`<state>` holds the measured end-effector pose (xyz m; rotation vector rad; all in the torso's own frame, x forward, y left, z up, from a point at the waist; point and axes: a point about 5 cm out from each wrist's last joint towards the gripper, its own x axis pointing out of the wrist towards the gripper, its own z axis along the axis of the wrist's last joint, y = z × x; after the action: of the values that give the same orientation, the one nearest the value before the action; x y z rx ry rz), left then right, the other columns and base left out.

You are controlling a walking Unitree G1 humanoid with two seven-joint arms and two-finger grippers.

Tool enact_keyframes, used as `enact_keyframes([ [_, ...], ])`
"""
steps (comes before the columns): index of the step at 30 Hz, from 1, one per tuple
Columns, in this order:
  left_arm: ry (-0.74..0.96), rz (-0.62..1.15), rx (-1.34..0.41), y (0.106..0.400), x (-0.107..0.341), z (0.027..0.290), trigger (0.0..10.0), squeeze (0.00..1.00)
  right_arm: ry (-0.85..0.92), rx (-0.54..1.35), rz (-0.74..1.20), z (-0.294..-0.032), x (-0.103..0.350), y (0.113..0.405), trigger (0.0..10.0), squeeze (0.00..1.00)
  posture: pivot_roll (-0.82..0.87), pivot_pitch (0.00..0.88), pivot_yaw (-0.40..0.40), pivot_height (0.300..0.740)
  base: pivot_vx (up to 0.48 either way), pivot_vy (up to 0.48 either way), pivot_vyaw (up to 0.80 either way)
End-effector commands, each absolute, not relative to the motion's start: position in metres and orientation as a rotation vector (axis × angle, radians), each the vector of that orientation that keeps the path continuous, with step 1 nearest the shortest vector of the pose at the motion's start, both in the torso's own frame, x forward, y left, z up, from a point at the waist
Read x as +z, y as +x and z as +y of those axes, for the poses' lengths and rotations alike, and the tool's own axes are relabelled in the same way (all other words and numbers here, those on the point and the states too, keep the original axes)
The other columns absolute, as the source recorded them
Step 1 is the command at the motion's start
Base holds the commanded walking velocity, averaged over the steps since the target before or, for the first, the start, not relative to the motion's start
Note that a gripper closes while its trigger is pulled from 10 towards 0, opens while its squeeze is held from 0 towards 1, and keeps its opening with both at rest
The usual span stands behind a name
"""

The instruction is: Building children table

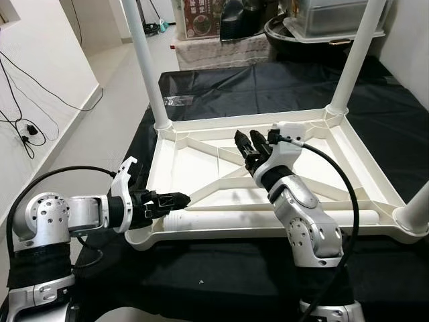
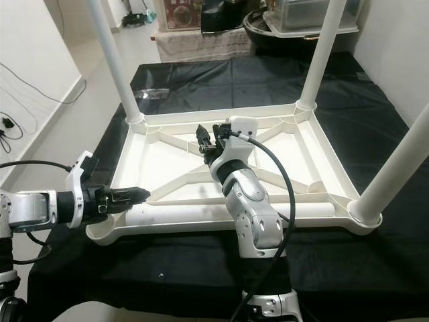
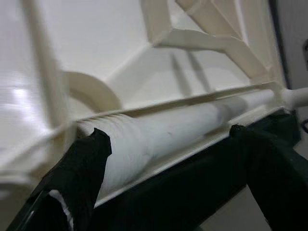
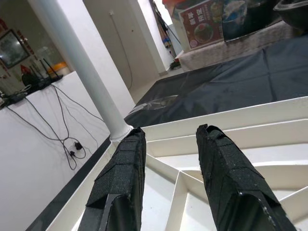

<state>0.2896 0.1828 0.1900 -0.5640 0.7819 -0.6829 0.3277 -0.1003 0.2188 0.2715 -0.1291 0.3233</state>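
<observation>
The white children's table [image 1: 181,164] lies upside down on a black cloth. Three legs stand up from its corners: far left [image 1: 144,60], far right [image 1: 355,60] and near right [image 1: 419,208]. A loose white leg [image 1: 268,219] lies inside the near rim, its threaded end [image 3: 120,144] at the near-left corner. My left gripper [image 1: 175,198] is at that corner, open, with a finger on each side of the leg's end [image 3: 173,134]. My right gripper [image 1: 247,142] hovers open over the ribs in the middle, holding nothing; its fingers [image 4: 120,178] point at the far-left leg [image 4: 82,67].
The black cloth [image 1: 281,87] runs well beyond the table on the far and right sides. Boxes and a plastic bin [image 1: 328,17] stand at the back. On the left is a pale floor [image 1: 100,121] and a white wall with cables [image 1: 27,127].
</observation>
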Motion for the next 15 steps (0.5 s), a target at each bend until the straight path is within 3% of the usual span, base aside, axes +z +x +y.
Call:
enact_keyframes([
  [1,-0.560,0.790,-0.647,0.290,0.191,0.192,10.0,0.00,0.274,0.343,-0.121,-0.095,0.215,0.327,10.0,0.00,0.09,0.108,0.072,0.740,0.000,0.000,0.00],
  [15,-0.584,0.821,-0.647,0.282,0.176,0.188,10.0,0.00,0.275,0.343,-0.122,-0.094,0.215,0.327,10.0,0.00,0.09,0.109,0.070,0.740,0.000,0.000,0.00],
])
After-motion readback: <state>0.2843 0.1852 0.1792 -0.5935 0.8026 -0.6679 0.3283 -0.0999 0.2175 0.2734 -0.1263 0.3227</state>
